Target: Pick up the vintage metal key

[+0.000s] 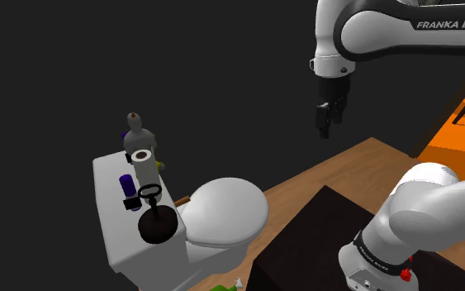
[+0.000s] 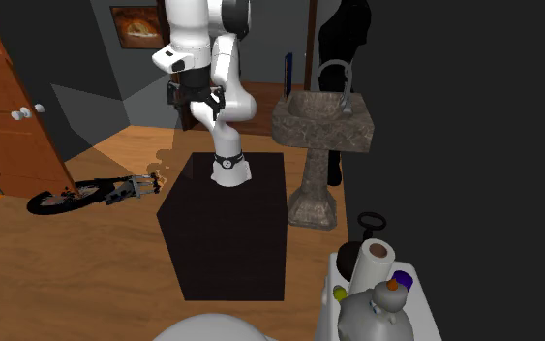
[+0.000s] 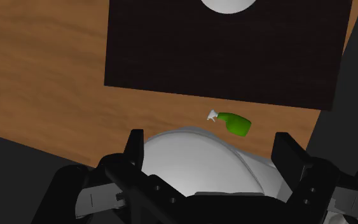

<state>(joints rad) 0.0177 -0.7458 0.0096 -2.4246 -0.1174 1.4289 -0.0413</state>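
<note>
Black and thin, the key (image 1: 149,195) lies on top of the white toilet tank (image 1: 111,231), its ring-shaped bow beside a paper roll (image 1: 144,161) and its shaft running toward the shoulder view's lower edge, ending at a dark, rounded brown thing (image 1: 157,226). You cannot tell whether it lies flat or leans on that thing.

Your gripper (image 1: 328,122) hangs high in the air, well apart from the tank, up and toward the shoulder view's right. Its two black fingers stand wide apart with nothing between them. In the wrist view the smooth white toilet lid (image 3: 196,153) sits under the gripper (image 3: 209,139), so you probably have to travel past the lid and drop down toward the tank.

A grey bottle (image 1: 136,136) and a small purple thing (image 1: 126,181) crowd the key, so line the fingers across the slim shaft.
</note>
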